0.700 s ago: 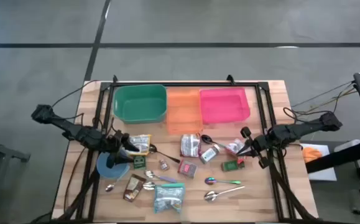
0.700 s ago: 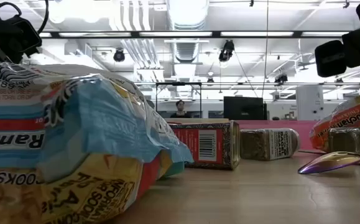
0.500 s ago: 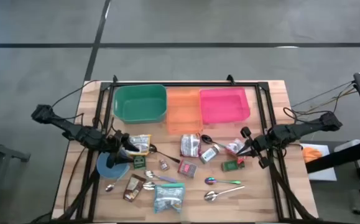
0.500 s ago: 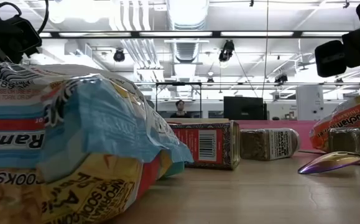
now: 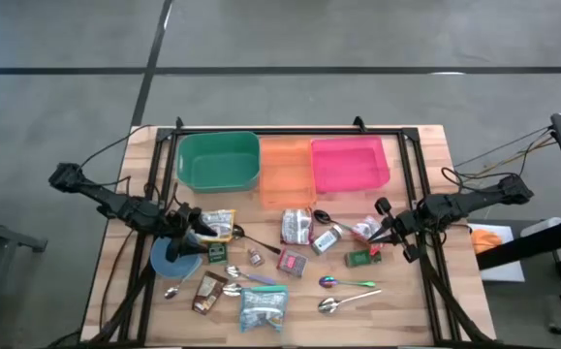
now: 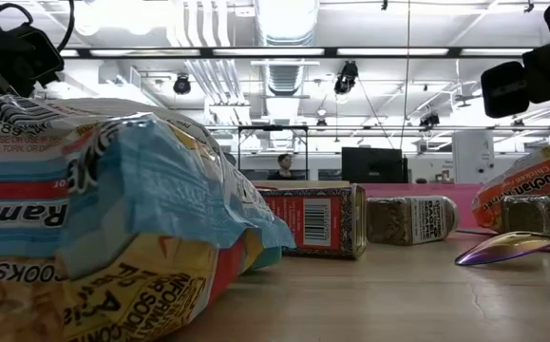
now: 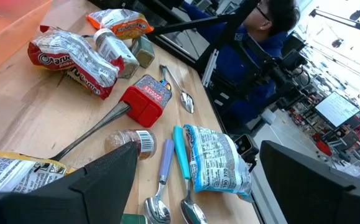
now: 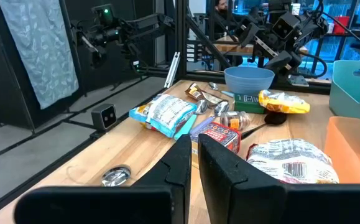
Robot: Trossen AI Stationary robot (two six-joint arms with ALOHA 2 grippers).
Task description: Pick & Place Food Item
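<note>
High view: the left gripper [image 5: 191, 226] hovers with its fingers spread wide above the yellow noodle packet [image 5: 219, 224], holding nothing. The right gripper [image 5: 381, 233] waits, fingers pressed together and empty, beside the red packet [image 5: 364, 231]. Three bins sit at the table's far edge (green bin [image 5: 218, 162] nearest the left arm). A black spoon [image 5: 251, 238] touches the yellow noodle packet, so a descent could snag it, and the crinkly wrapper may slip free.

Wooden table [image 5: 411, 291]; glossy metal spoon [image 5: 348, 283]
</note>
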